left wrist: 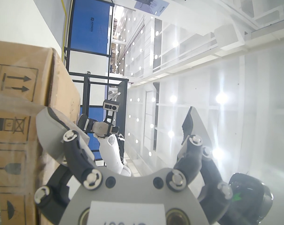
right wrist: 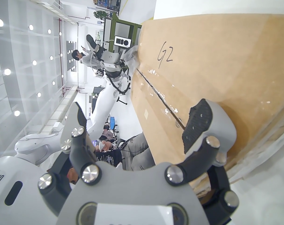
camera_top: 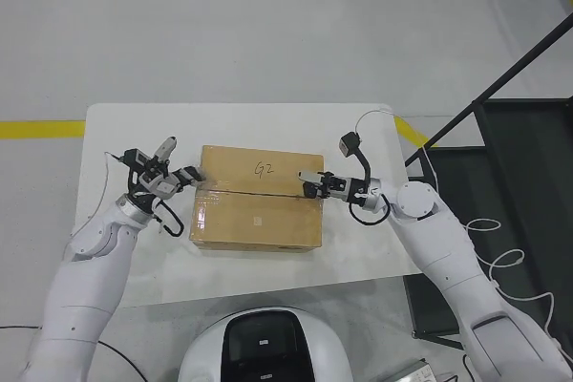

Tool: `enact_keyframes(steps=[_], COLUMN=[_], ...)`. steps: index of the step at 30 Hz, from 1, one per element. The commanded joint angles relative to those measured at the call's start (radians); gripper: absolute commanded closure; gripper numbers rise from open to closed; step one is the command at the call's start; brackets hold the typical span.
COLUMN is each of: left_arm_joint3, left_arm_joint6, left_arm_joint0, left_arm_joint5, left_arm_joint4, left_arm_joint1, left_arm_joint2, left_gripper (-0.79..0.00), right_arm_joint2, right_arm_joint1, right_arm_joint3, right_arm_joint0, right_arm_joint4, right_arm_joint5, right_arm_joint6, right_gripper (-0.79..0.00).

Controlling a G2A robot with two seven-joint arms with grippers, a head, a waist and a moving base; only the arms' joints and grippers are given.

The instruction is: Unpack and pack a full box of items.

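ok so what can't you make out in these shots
Contents of the cardboard box: top view, closed flaps hide them.
Whether the seam tape is cut through: right wrist view, glare on it.
Whether the left gripper touches the box: left wrist view, its own finger covers the spot.
Handling symbols on the box end: left wrist view, cut off by the edge.

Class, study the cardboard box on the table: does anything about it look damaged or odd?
Yes. The clear tape along the top seam of the box looks split and ragged, and more of it is bunched up at the end by the left claw.
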State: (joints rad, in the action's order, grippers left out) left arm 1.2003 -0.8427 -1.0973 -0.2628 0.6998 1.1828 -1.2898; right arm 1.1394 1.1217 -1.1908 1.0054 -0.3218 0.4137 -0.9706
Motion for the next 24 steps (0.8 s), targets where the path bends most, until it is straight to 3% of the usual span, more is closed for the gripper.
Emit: enact_keyframes(steps=[1, 16, 24], left_arm_joint3=[0.014, 0.089, 0.137], left_arm_joint6=[-0.001, 0.053, 0.077], left_arm_joint0=[-0.007, -0.035, -0.067], left_arm_joint5=[-0.010, -0.046, -0.138], left_arm_joint4=[-0.033, -0.234, -0.265], left_arm_joint1=[0.000, 0.001, 0.000], left_arm_joint2=[0.010, 0.059, 0.049], left_gripper=[-0.785, -0.785, -0.785], right_arm_joint2=[0.000, 0.004, 0.010], right_arm_joint1=[0.000, 0.000, -0.002], right_arm_joint3=[0.001, -0.002, 0.001], right_arm_joint0=[-0.001, 0.001, 0.001], right_arm_joint4=[-0.001, -0.001, 0.002], right_arm_joint5=[-0.001, 0.000, -0.001], right_arm_joint6=[0.000, -0.002, 0.004], right_gripper=[-0.785, -0.785, -0.785])
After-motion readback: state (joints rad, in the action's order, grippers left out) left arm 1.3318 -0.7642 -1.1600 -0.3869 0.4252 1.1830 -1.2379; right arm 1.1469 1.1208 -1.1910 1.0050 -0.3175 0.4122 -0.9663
